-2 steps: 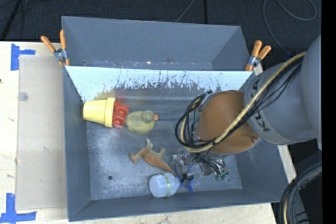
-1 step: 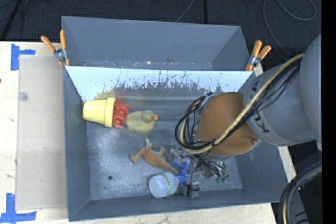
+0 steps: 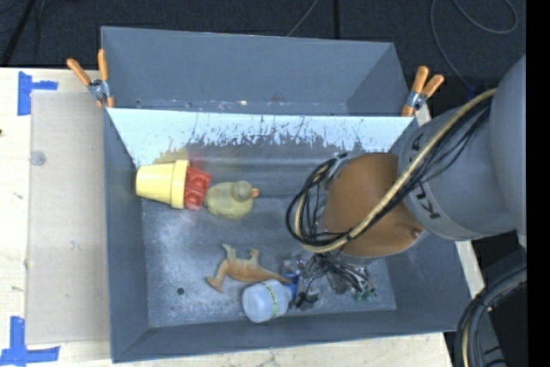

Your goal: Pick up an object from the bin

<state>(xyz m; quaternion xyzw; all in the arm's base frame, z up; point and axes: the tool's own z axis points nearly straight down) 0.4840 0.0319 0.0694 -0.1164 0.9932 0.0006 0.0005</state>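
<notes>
Where the gripper hangs low nr the bin's front edge, twd the right corner, a pale-blue bottle-like thing lies on its side just beside it. Its long axis runs approx along that edge, greenish end twd the gripper. Claw state: can't tell, as cables & orange cover hide it. Tan toy animal touches the bottle. Yellow duck & yellow cone w/ red end lie nr the back-left corner.
</notes>
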